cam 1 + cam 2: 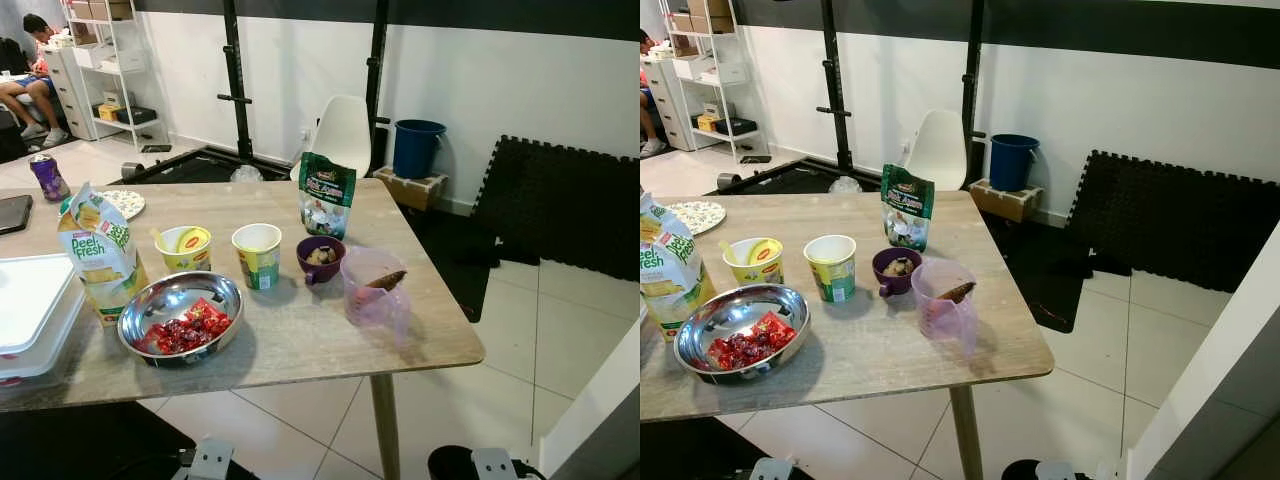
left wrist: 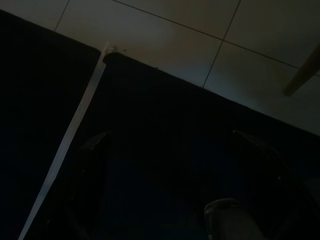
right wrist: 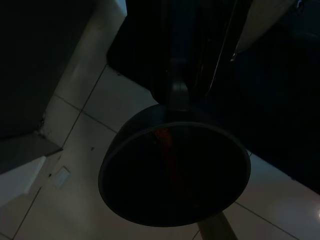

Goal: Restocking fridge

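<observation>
on the wooden table (image 1: 300,340) sit cups, a steel bowl (image 1: 180,316) and snacks; claw states: cannot tell.

Both eye views are bright, evenly lit and sharp, with soft shadows beside the things on the table (image 1: 300,340). A highlight glints on the steel bowl (image 1: 165,300) near its front edge. Both wrist views are very dark and murky.

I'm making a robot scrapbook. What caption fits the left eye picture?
Snacks waiting on the wooden table: metal bowl of red sweets, two cups, a purple mug, a pink jug.
</observation>
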Controlling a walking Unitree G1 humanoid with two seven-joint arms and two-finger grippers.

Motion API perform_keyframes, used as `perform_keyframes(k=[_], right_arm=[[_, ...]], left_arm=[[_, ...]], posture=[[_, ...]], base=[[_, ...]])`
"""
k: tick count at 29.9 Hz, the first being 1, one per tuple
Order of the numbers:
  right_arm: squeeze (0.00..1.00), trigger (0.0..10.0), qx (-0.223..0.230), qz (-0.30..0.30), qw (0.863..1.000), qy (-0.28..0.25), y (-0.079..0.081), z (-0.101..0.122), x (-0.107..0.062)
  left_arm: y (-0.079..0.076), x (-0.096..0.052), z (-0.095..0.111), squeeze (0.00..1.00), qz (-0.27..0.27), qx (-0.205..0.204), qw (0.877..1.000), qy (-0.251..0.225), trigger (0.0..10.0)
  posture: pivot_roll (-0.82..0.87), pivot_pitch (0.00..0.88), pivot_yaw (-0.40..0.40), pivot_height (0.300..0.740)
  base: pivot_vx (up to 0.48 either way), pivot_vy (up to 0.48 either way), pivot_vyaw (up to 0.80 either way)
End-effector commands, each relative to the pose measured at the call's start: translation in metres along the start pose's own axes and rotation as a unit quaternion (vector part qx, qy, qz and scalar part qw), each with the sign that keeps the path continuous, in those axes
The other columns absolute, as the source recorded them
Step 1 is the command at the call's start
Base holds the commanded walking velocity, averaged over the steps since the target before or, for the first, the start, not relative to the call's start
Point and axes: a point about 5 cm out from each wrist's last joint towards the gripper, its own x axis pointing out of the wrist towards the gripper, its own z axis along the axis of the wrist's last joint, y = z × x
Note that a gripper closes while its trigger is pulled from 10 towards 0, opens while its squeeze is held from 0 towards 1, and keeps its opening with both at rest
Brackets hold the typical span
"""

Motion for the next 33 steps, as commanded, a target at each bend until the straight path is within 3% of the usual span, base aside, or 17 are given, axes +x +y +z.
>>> perform_keyframes(k=[1,33], right_arm=[[0.00,10.0,0.007,-0.001,1.000,0.007,0.0006,-0.0037,-0.0008],[0.00,10.0,-0.006,-0.007,1.000,0.012,-0.0040,-0.0027,-0.0008]], left_arm=[[0.0057,-0.0018,-0.0064,0.00,0.006,-0.001,1.000,0.014,10.0],[0.0029,-0.0005,-0.0036,0.00,0.010,-0.012,1.000,0.013,10.0]], posture=[[-0.01,0.090,-0.003,0.740],[-0.01,0.082,-0.020,0.740]], base=[[0.000,0.000,0.00],[0.000,0.000,0.00]])
